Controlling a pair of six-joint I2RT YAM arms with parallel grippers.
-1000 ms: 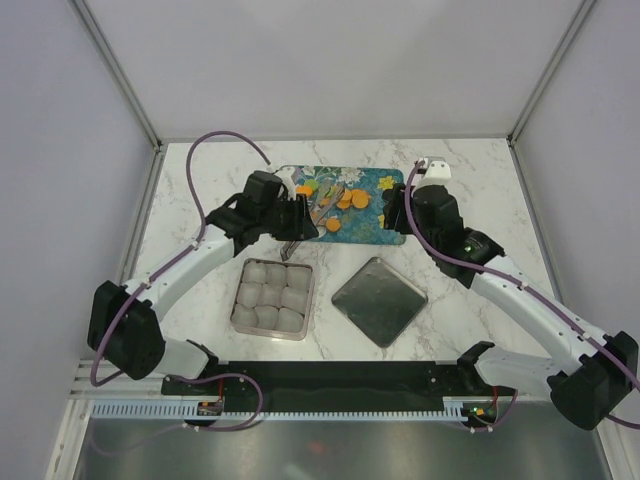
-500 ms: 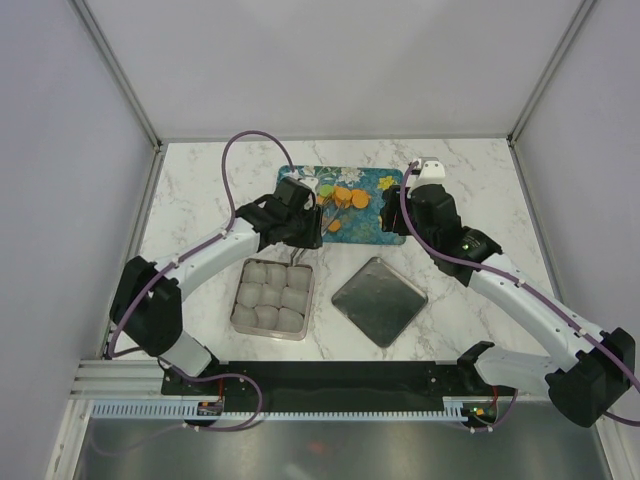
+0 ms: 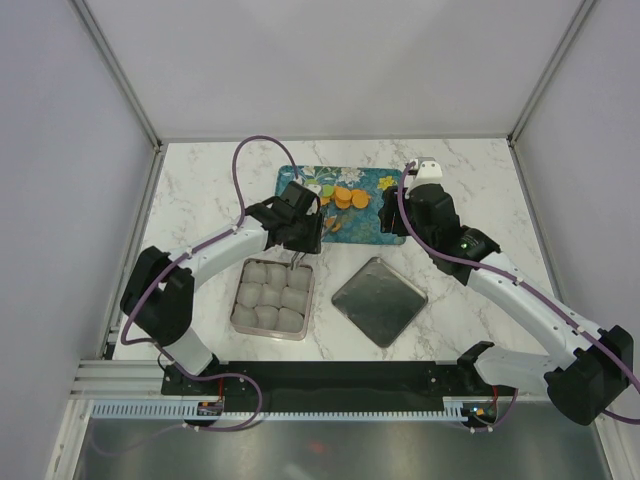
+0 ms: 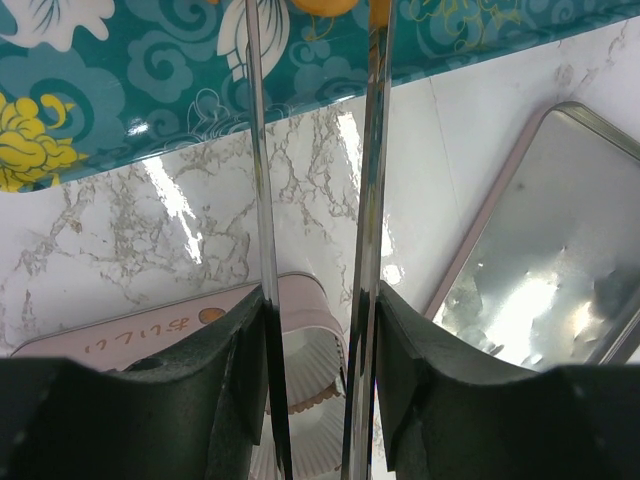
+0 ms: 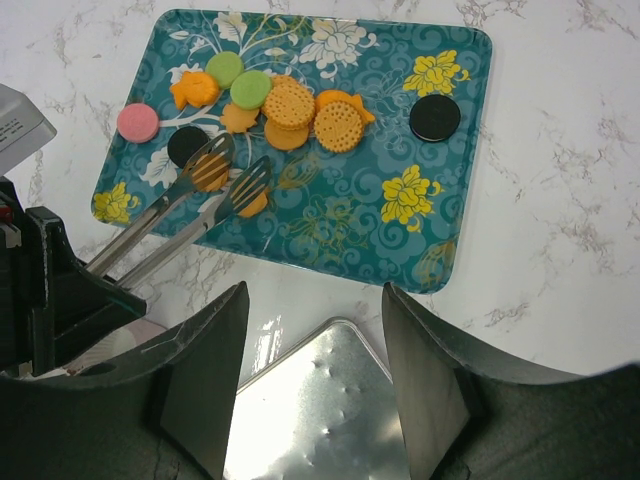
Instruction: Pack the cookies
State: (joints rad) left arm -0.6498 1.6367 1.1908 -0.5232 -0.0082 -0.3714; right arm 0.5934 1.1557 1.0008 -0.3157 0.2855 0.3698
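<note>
- The cookies (image 5: pixel 290 102) lie flat on the teal flowered tray (image 5: pixel 340 235), bunched over its left half in the right wrist view.
- Two green ones (image 5: pixel 251 89) sit side by side near the far edge; a pink one (image 5: pixel 137 122) sits alone by the left rim.
- Dotted orange rounds (image 5: pixel 338 124) overlap mid-tray, and a fish-shaped orange piece (image 5: pixel 193 90) lies just left of the greens.
- One black disc (image 5: pixel 435 118) lies well apart on the right.
- A second black disc (image 5: pixel 187 145) lies just beside the tongs (image 5: pixel 243 188), whose slotted ends cover two orange pieces.
</note>
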